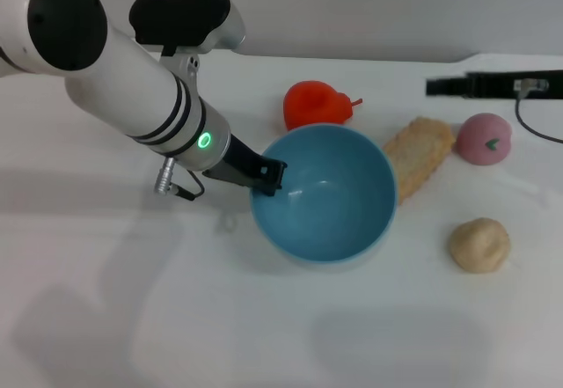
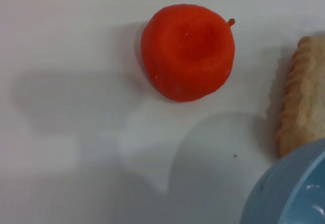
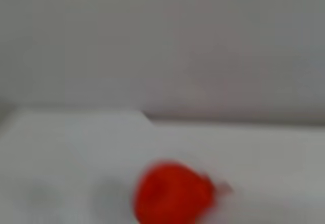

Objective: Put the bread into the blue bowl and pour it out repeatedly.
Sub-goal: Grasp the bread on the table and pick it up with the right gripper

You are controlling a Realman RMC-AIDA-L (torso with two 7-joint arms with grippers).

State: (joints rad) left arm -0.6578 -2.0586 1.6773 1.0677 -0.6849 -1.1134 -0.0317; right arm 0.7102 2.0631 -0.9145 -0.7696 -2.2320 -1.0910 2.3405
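The left gripper (image 1: 268,179) pinches the left rim of the smooth light-blue plastic bowl (image 1: 325,196); the elongated tan bread loaf (image 1: 417,155) lies outside, touching its right. Tilting now risks shoving the bread away

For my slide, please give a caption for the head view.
Left gripper grips the empty blue bowl by its rim; bread lies beside it.

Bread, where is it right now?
In the head view the bread lies on the table, on the right side of the blue bowl, with the pink fruit to its right.
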